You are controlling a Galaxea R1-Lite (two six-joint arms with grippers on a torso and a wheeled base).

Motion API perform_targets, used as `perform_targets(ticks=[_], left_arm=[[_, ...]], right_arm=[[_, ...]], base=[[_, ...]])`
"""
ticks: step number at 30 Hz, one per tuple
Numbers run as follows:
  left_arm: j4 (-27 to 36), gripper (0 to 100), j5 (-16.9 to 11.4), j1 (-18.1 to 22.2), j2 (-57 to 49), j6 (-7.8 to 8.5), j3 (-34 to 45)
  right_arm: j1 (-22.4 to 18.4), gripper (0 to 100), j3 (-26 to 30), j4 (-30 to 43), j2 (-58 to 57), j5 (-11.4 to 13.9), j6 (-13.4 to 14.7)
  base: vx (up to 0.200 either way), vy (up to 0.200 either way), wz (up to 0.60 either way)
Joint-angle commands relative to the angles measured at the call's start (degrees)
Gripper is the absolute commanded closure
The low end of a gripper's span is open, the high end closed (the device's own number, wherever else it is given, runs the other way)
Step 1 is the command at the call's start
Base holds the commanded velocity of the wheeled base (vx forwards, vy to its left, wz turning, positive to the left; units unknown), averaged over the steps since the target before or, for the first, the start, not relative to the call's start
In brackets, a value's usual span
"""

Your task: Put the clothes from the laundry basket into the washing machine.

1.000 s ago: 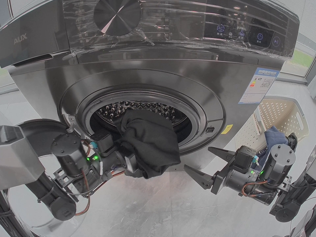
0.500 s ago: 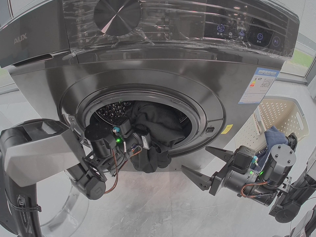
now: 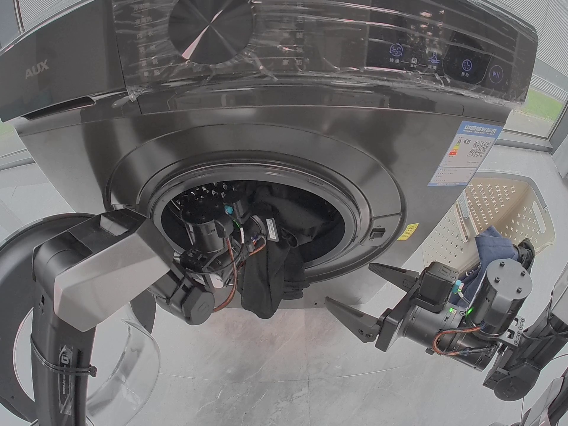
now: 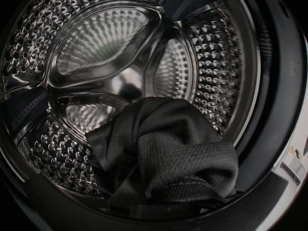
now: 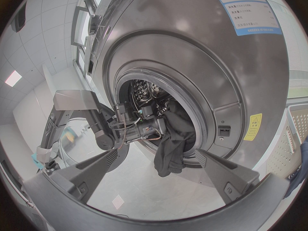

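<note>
The washing machine stands in front of me with its round opening uncovered. My left gripper is inside that opening, shut on a black garment. Part of the cloth is bunched in the steel drum; in the left wrist view the black garment hides the fingers. One end hangs out over the lower lip of the opening, as the black garment shows in the right wrist view. My right gripper is open and holds nothing, low in front of the machine, to the right of the opening.
A cream perforated laundry basket stands to the machine's right with a blue garment in it, behind my right arm. The machine's glass door is swung open at lower left. Grey tiled floor lies in front of the machine.
My left arm has moved forward and down, carrying the black garment from in front of the opening into the drum. Less cloth hangs outside now. The right arm has stayed put.
</note>
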Motion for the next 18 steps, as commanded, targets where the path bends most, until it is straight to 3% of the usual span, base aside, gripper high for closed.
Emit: perform_targets(ticks=[1,7,8,12,14,18], left_arm=[[3.13,100,1.47,1.79,2.71,-0.39,-7.14],[6.03,100,2.52,2.67,3.67,-1.44,-11.71],[6.20,0,2.52,2.67,3.50,-1.44,-11.54],[6.29,0,2.61,2.31,2.97,-2.06,-10.57],[7.26,0,3.49,1.88,1.30,-3.55,-9.08],[15.61,0,2.70,1.00,-3.88,-5.05,-2.13]], right_arm=[[0.03,0,0.01,-0.04,0.15,0.01,0.02],[0.03,0,-0.08,-0.13,0.32,0.01,0.02],[0.03,0,-0.08,-0.39,0.32,0.01,-0.07],[-0.15,0,-0.16,-0.83,0.50,0.01,-0.07],[-0.15,0,-0.16,-0.83,0.50,0.01,-0.07],[-0.06,0,-0.16,-0.83,0.41,0.01,-0.07]], base=[[0.000,0.000,0.00],[0.000,0.000,0.00],[0.000,0.000,0.00],[0.000,0.000,0.00],[0.000,0.000,0.00],[0.000,0.000,0.00]])
